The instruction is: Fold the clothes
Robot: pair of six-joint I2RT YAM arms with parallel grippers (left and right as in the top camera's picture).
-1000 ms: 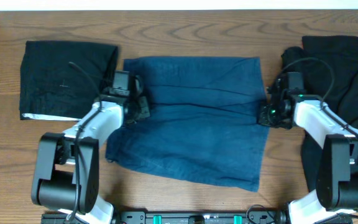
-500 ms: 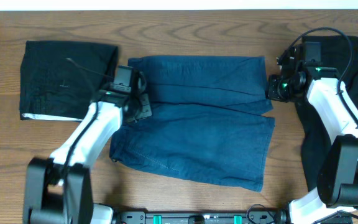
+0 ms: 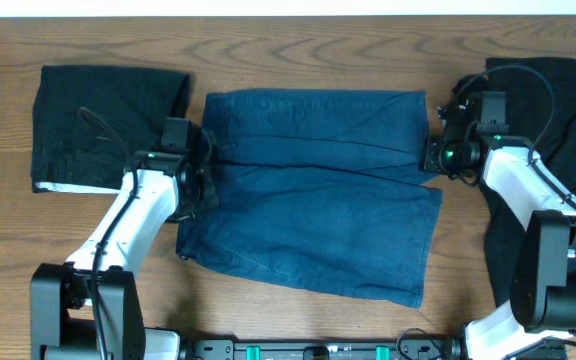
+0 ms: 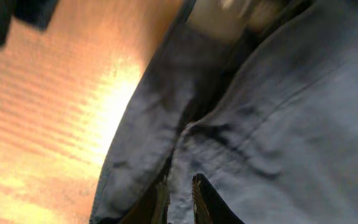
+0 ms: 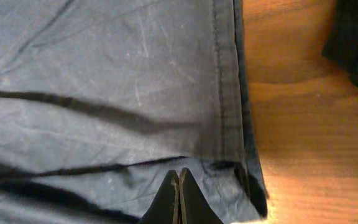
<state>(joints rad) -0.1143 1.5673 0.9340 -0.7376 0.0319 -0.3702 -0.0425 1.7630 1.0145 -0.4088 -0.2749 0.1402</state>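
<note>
The big blue cotton garment with stitched hems (image 3: 318,210) lies in the middle of the brown wooden table (image 3: 298,45). One layer lies over the other, and its edge runs from side to side.

The left gripper (image 3: 194,180) sits at the garment's left edge, right by that layer edge. Its fingers (image 4: 199,194) are very close together, but I cannot tell if they are pinching cloth. The right gripper (image 3: 435,158) sits at the right edge. Its fingers (image 5: 166,205) are pressed tight together (no gap shows), with their tips just above the cloth. I cannot tell if any cloth is caught between them.

To fold well, I think both sides should move together. The hems should line up, and the cloth should lie smooth before anything lets go. The bottom edge sits a bit crooked, so it needs care.

A folded black cloth (image 3: 103,120) lies to the left, and a heap of black clothes (image 3: 568,110) to the right. I can read no words or labels.
</note>
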